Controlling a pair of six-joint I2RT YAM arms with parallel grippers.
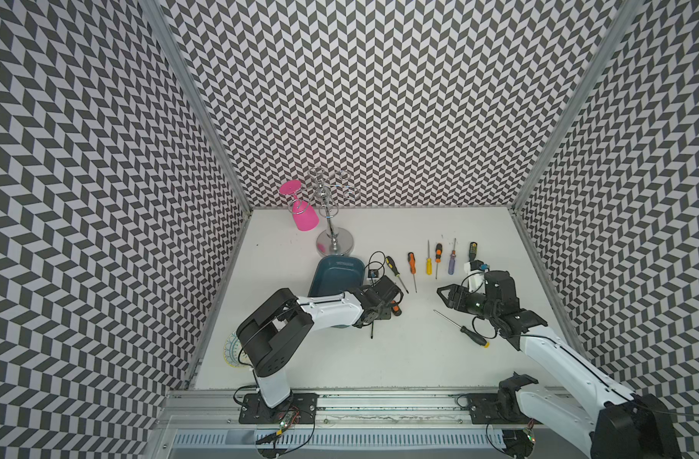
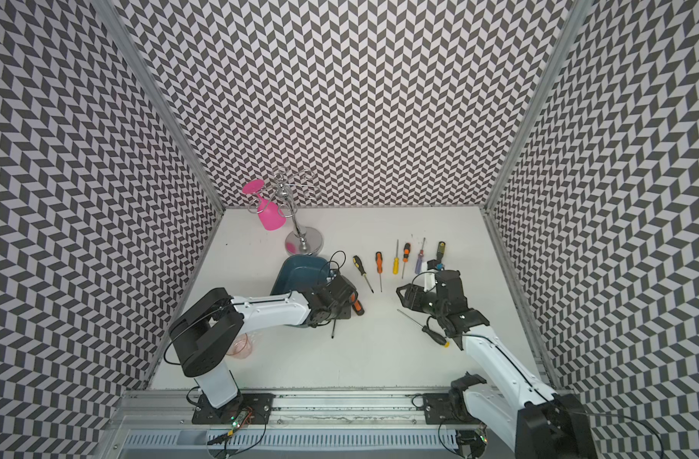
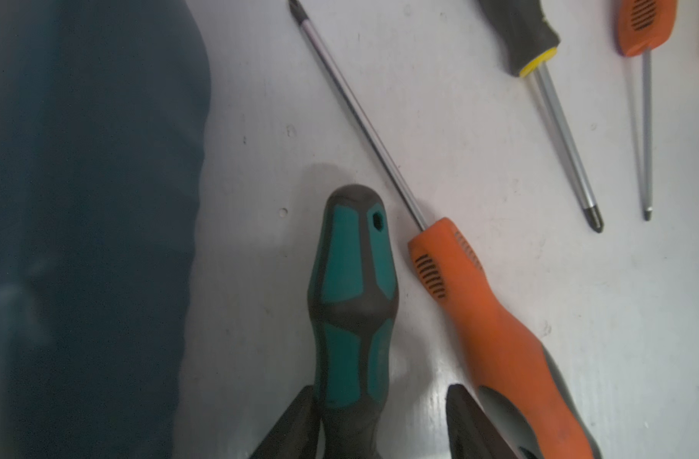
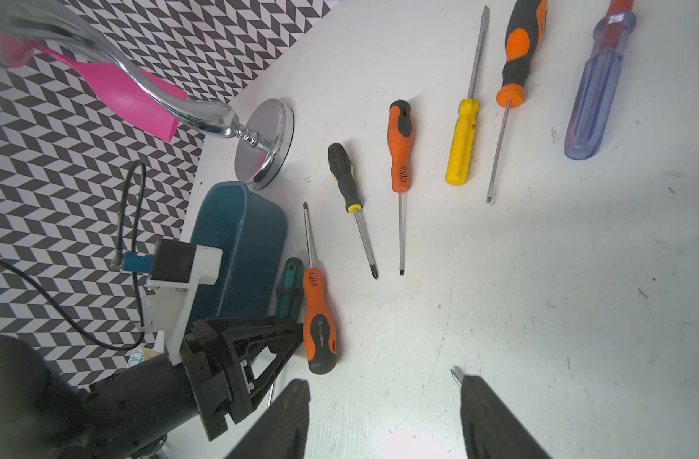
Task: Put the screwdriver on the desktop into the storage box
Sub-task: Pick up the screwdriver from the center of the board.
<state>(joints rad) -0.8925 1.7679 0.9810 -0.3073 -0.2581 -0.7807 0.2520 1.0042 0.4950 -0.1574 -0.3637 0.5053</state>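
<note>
Left gripper (image 3: 379,391) straddles the teal screwdriver (image 3: 354,286) by its handle, jaws not yet clamped. Likely stiff, light, rubber-grippy: hold mid-handle, not the shaft.

A chrome rack (image 1: 330,226) stands at the far left. A pink glass (image 1: 305,219) hangs from it upside down and tilted. A patterned plate (image 1: 230,353) lies at the near left, partly hidden. Chevron walls (image 1: 379,99) enclose three sides.
</note>
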